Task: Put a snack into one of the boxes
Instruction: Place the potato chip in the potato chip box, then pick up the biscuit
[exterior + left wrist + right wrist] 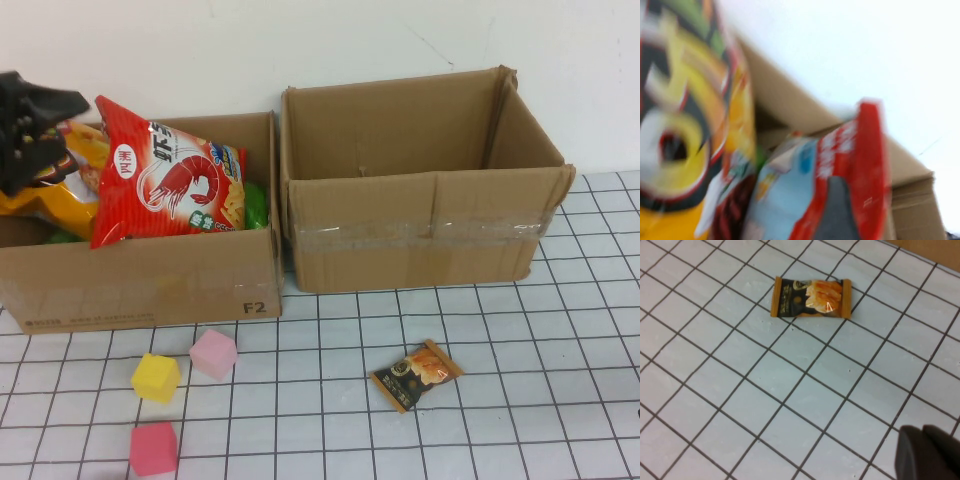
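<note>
A red shrimp-chip bag point(165, 170) leans upright in the left cardboard box point(140, 280), on a yellow bag point(40, 195) and green packs. My left gripper point(45, 120) hovers over that box's far left corner, beside the red bag's top corner, with its jaws spread and nothing in them. The blurred left wrist view shows one grey finger point(837, 212) in front of the red bag point(867, 165). A small brown-and-orange snack pack point(417, 375) lies on the table in front of the right box point(420, 235). My right gripper point(929, 456) is shut and empty above the table, some way from the pack point(810, 298).
The right box shows nothing inside. A yellow cube point(155, 377), a pink cube point(213, 353) and a red cube point(153, 448) lie in front of the left box. The table has a white grid cover.
</note>
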Controlling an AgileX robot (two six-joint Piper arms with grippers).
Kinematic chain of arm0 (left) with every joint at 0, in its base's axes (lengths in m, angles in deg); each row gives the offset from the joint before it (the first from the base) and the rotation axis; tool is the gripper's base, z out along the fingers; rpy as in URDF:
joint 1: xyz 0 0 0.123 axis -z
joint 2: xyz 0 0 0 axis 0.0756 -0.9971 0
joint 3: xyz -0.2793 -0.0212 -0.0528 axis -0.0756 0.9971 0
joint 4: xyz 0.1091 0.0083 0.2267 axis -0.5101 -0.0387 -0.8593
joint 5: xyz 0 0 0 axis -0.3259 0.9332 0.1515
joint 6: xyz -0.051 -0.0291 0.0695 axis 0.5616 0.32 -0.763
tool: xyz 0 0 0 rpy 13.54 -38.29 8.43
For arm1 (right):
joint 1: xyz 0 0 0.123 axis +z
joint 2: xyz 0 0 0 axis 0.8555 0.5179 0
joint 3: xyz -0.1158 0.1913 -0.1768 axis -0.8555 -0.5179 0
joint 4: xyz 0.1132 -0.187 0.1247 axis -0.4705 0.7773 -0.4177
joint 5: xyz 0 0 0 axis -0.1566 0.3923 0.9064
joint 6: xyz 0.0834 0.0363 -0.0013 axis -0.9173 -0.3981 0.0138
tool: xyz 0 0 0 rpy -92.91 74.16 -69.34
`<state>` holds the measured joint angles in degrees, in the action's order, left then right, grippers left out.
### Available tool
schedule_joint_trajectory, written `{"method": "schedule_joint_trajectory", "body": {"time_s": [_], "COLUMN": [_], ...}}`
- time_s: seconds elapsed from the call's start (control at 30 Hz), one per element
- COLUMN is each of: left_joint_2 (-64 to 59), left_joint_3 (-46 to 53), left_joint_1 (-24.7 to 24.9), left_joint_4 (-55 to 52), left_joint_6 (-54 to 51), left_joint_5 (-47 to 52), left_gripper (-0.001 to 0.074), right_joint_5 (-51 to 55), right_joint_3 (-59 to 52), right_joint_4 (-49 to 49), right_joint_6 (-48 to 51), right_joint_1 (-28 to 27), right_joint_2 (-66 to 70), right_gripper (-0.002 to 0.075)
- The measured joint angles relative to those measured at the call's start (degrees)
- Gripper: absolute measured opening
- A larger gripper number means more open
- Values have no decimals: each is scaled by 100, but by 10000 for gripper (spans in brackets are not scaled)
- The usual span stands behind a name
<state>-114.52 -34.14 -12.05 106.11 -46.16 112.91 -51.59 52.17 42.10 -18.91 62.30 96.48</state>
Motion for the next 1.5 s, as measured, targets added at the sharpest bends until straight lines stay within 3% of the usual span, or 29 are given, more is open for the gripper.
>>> {"method": "schedule_joint_trajectory", "body": {"time_s": [0.13, 0.27, 0.37, 0.7, 0.8, 1.0, 1.07, 1.3, 1.5], "left_joint_2": [13, 317, 747, 2842, 3451, 4488, 4731, 5764, 6663], "left_joint_3": [-345, -631, -706, -408, 138, 1246, 1603, 2843, 3786], "left_joint_1": [-190, -278, -278, -278, -278, -278, -278, -266, 10], "left_joint_4": [-138, -651, -1068, -3649, -4024, -4141, -4181, -4305, -4305], "left_joint_6": [14, 66, -63, -48, -1, 36, 175, 425, 334], "left_joint_5": [319, 478, 502, -165, -424, -435, -392, -196, -183], "left_gripper": [342, 92, 25, 1, 0, 0, 0, 0, 0], "right_joint_5": [0, 0, 0, -244, -253, -239, -210, -136, 285], "right_joint_3": [0, 0, 0, 0, 0, 0, 0, 203, 742], "right_joint_4": [-9, -24, -24, -24, -38, -250, -296, -519, -1017], "right_joint_6": [35, 116, 210, 801, 905, 1088, 1193, 1427, 2192], "right_joint_1": [0, 0, 0, 0, 0, 95, 153, 213, 453], "right_joint_2": [0, 4, 4, 4, 4, 139, 274, 812, 1465], "right_gripper": [-1, -1, -1, 29, 109, 370, 417, 455, 461]}}
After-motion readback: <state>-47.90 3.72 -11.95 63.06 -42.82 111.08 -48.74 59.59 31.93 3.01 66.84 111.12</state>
